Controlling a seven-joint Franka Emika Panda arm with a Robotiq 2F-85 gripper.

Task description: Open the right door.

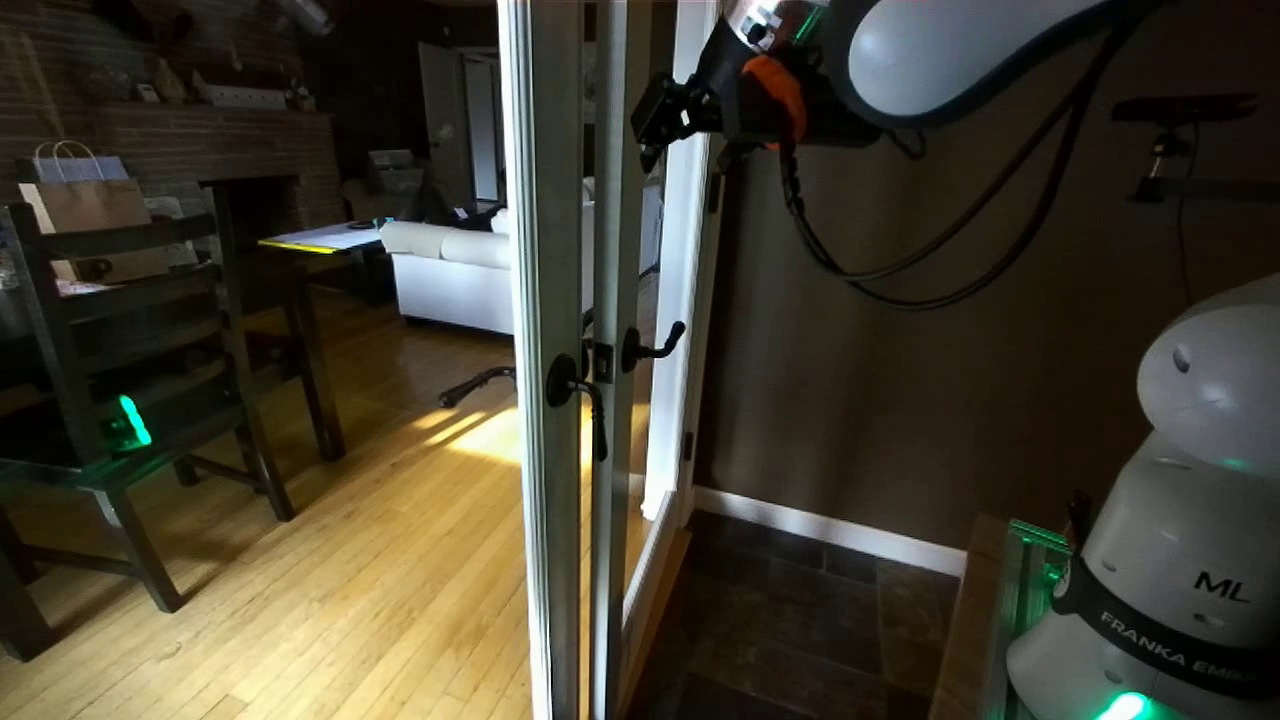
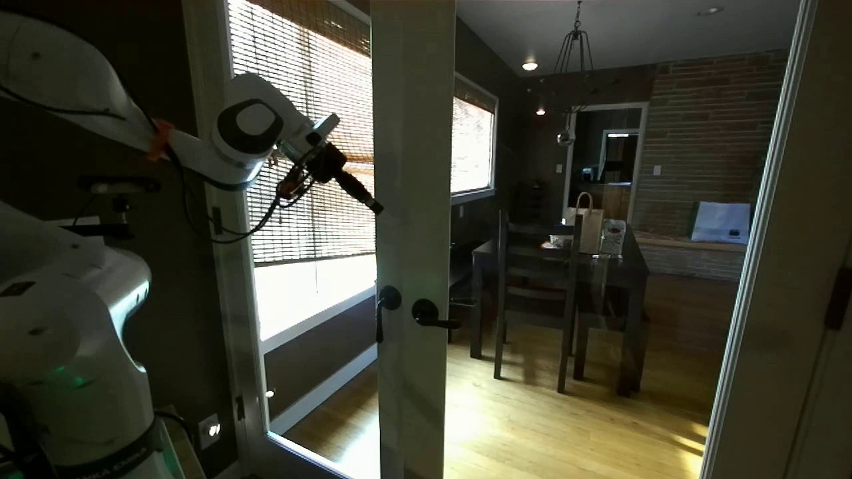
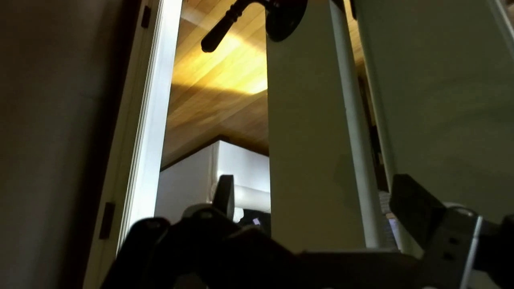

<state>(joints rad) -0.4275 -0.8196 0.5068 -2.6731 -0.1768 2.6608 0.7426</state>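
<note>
The right door [image 1: 612,270] stands just ahead of the pincer [image 3: 313,184], its free stile [image 3: 313,132] showing between the widely parted fingers [image 3: 225,196] in the wrist view; nothing is gripped, and I cannot tell whether they touch. It seems slightly ajar beside the neighbouring door [image 3: 437,120]. It should feel rigid and fairly heavy yet swing smoothly; the glass pane [image 3: 217,112] is likely slippery and fragile, so hold the dark lever [image 3: 221,31] or the stile's edge.
</note>
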